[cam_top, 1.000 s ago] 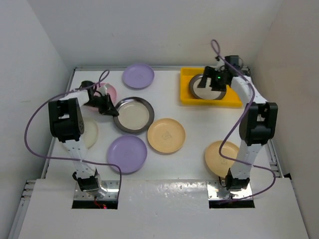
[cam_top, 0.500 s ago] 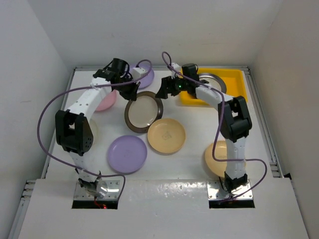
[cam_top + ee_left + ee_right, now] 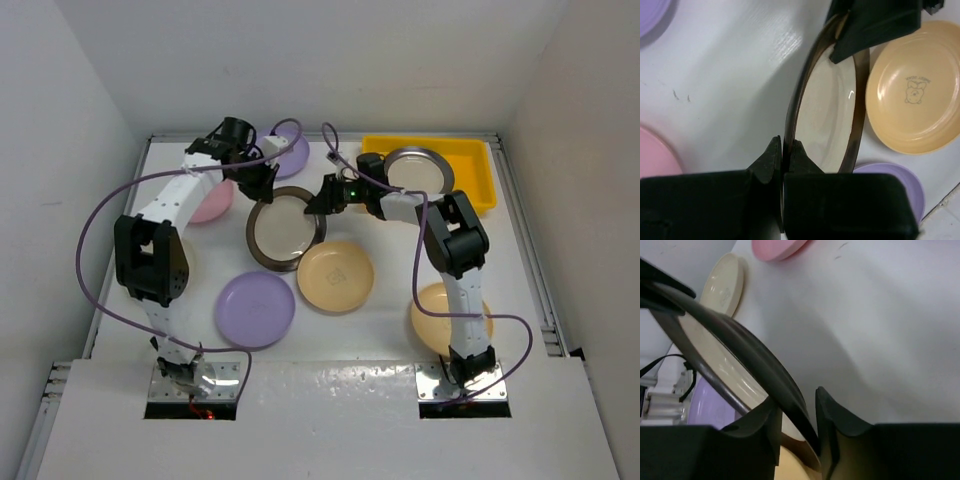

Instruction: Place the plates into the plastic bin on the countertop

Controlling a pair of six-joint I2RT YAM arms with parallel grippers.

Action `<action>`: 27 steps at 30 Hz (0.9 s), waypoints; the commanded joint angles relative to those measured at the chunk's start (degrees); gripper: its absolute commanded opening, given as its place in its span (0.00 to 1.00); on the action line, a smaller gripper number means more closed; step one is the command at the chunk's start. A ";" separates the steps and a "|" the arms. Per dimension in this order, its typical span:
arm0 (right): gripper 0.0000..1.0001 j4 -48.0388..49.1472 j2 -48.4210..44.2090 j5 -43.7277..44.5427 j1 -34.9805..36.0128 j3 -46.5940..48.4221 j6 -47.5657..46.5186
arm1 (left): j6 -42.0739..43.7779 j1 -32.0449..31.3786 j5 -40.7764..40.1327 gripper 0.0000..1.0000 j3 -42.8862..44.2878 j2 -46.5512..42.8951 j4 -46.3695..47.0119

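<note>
A dark-rimmed plate (image 3: pixel 285 228) with a pale centre hangs tilted over the countertop (image 3: pixel 400 250), held from one side. My left gripper (image 3: pixel 262 192) is shut on its left rim; in the left wrist view the fingers (image 3: pixel 783 145) pinch that thin dark edge of the plate (image 3: pixel 827 105). My right gripper (image 3: pixel 322 203) is still closing round the opposite rim, and in the right wrist view the rim sits between the fingers. Another dark-rimmed plate (image 3: pixel 418 170) lies inside the yellow plastic bin (image 3: pixel 470 180) at the back right.
On the countertop lie a tan plate (image 3: pixel 335 275), a lilac plate (image 3: pixel 255 308), a second tan plate (image 3: pixel 445 318) by the right arm's base, a pink plate (image 3: pixel 212 200) and a lilac plate (image 3: pixel 290 158) at the back. White walls enclose three sides.
My left gripper has lifted the dark-rimmed plate by its rim and tilted it. My right arm left the bin, swung left to that plate and narrowed its jaws on the other rim.
</note>
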 commanded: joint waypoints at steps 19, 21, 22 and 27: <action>0.00 7.58 -21.29 23.62 -16.14 -3.37 22.61 | -13.63 10.72 -10.93 1.00 19.26 1.89 3.29; 0.00 7.94 -21.92 23.89 -20.97 -5.75 26.02 | -13.10 11.34 -10.93 1.00 15.68 1.19 3.29; 0.00 6.28 -22.79 24.15 -21.85 -6.01 26.57 | -12.58 11.87 -10.93 1.00 14.61 0.66 3.29; 0.00 3.37 -23.33 28.27 -30.64 -10.32 27.36 | -12.57 12.49 -8.74 1.00 10.56 0.13 3.29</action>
